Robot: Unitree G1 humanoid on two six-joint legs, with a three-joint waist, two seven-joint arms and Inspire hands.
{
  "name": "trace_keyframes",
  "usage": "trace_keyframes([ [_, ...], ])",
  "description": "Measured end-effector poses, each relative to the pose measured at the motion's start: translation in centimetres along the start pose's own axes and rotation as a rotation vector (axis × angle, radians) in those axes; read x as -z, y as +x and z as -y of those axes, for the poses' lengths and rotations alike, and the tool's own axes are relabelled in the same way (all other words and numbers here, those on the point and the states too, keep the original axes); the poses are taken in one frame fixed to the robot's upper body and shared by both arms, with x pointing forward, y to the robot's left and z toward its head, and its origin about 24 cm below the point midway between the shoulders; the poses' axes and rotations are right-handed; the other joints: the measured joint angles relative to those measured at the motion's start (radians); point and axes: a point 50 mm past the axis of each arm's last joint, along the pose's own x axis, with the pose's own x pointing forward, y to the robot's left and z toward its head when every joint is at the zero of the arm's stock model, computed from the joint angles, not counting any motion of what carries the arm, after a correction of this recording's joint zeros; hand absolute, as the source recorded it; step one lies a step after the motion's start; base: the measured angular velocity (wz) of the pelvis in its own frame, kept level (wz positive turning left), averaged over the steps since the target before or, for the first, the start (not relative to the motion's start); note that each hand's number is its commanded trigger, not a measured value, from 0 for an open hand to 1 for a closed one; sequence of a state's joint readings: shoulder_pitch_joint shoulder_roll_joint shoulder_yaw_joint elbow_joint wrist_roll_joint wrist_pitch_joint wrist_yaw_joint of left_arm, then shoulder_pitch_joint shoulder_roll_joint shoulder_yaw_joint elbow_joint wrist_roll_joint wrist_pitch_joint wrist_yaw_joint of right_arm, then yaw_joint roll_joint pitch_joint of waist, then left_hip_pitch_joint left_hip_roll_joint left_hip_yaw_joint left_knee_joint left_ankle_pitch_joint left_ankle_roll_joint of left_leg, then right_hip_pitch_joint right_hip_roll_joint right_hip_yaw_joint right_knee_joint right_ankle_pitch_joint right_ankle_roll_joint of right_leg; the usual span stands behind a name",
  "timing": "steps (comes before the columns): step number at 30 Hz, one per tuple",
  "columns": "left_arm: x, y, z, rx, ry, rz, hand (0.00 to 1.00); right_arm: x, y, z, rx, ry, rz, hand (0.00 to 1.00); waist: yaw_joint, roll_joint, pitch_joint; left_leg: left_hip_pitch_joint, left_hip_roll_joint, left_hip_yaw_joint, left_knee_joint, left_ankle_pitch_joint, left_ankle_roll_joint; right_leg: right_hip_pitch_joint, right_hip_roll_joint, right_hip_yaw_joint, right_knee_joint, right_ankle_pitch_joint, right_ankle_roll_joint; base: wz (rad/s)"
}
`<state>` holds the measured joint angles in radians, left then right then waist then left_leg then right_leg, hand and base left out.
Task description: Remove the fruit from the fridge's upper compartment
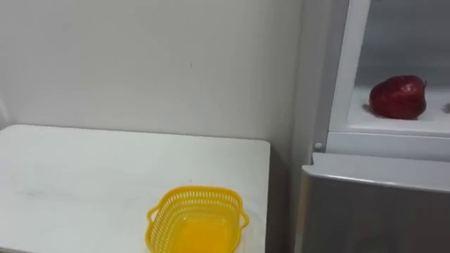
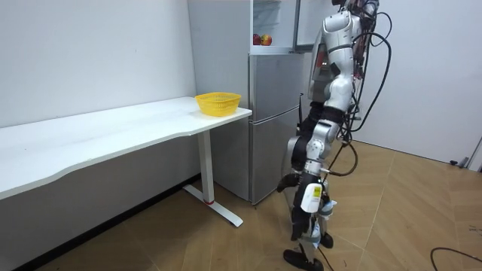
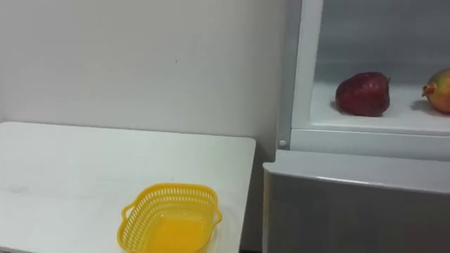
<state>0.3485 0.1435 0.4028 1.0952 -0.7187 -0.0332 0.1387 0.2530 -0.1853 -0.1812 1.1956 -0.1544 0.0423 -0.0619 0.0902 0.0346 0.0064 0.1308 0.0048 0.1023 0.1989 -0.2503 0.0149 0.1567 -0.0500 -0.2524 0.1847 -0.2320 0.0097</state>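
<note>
The upper fridge compartment [image 3: 303, 84] stands open at the right. On its white shelf [image 3: 365, 121] lies a dark red apple [image 3: 363, 93] [image 1: 398, 97], and to its right, partly cut off by the view's edge, a yellow-red fruit [image 3: 439, 90]. In the room view the fruits [image 2: 262, 39] show as small red spots inside the open compartment. I stand upright in front of the fridge [image 2: 275, 113], close to its open door [image 2: 305, 22]. My left hand [image 2: 307, 114] hangs dark and low by my hip.
A yellow plastic basket [image 3: 169, 218] [image 2: 218, 102] sits empty near the right end of the white table [image 1: 105, 169], just left of the fridge. The grey lower fridge door [image 3: 351, 204] is closed. A white wall runs behind the table.
</note>
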Motion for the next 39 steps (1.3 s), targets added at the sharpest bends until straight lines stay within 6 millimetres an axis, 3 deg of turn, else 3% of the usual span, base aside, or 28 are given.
trace_keyframes([
  [6,0.8,-0.1,2.7,0.146,0.321,-0.007,0.00,0.4,-0.1,-0.4,-0.007,0.055,-0.013,0.00,-0.044,0.007,-0.0051,-0.004,0.003,0.029,0.002,0.001,0.000,-0.020,0.004,0.023,0.007,0.002,-0.003,-0.11],
  [9,1.0,-0.3,4.0,0.221,0.534,0.009,0.00,-0.8,0.0,-0.5,0.003,0.080,0.037,0.00,-0.080,0.003,-0.0068,-0.004,0.003,0.048,0.001,0.001,0.000,-0.035,0.009,0.046,0.026,0.002,-0.003,-0.24],
  [13,0.7,-0.6,6.8,0.331,0.732,0.056,0.00,-3.3,-0.3,-0.5,0.022,0.160,0.162,0.00,-0.103,-0.001,-0.0070,0.002,0.006,0.090,0.000,0.001,0.000,-0.049,0.013,0.101,0.039,0.003,-0.002,-0.34],
  [18,0.5,-1.1,9.4,0.436,0.895,0.112,0.00,-7.7,-1.6,-0.7,0.031,0.224,0.387,0.00,-0.135,-0.010,-0.0070,0.010,0.015,0.137,-0.007,0.001,0.000,-0.073,0.020,0.132,0.038,0.009,-0.003,-0.25],
  [20,0.4,-1.3,10.0,0.469,0.959,0.133,0.00,-10.5,-3.5,-0.4,0.044,0.244,0.557,0.00,-0.150,-0.015,-0.0063,0.013,0.014,0.145,-0.012,0.001,0.000,-0.080,0.023,0.141,0.036,0.010,-0.004,-0.22],
  [24,0.4,-1.4,10.3,0.482,1.010,0.154,0.00,-14.0,-6.1,0.3,0.075,0.279,0.766,0.00,-0.167,-0.019,-0.0080,0.002,0.017,0.146,-0.011,0.001,0.000,-0.092,0.024,0.138,0.036,0.015,-0.005,0.00],
  [26,0.5,-1.5,10.3,0.490,1.013,0.170,0.00,-15.7,-8.6,0.7,0.080,0.292,0.912,0.00,-0.171,-0.017,-0.0109,-0.005,0.018,0.152,-0.011,0.001,0.000,-0.104,0.026,0.147,0.039,0.015,-0.006,-0.08],
  [32,0.7,-1.4,8.8,0.487,1.009,0.182,0.00,-18.7,-13.5,1.8,0.139,0.301,1.189,0.00,-0.170,-0.015,-0.0112,-0.005,0.021,0.165,-0.011,0.001,0.000,-0.106,0.036,0.168,0.037,0.021,-0.009,-0.10],
  [39,0.7,-1.3,8.5,0.484,1.008,0.183,0.00,-20.2,-17.9,2.9,0.233,0.363,1.401,0.00,-0.166,-0.014,-0.0118,-0.004,0.021,0.165,-0.021,0.001,0.000,-0.108,0.038,0.170,0.035,0.022,-0.009,0.00],
])
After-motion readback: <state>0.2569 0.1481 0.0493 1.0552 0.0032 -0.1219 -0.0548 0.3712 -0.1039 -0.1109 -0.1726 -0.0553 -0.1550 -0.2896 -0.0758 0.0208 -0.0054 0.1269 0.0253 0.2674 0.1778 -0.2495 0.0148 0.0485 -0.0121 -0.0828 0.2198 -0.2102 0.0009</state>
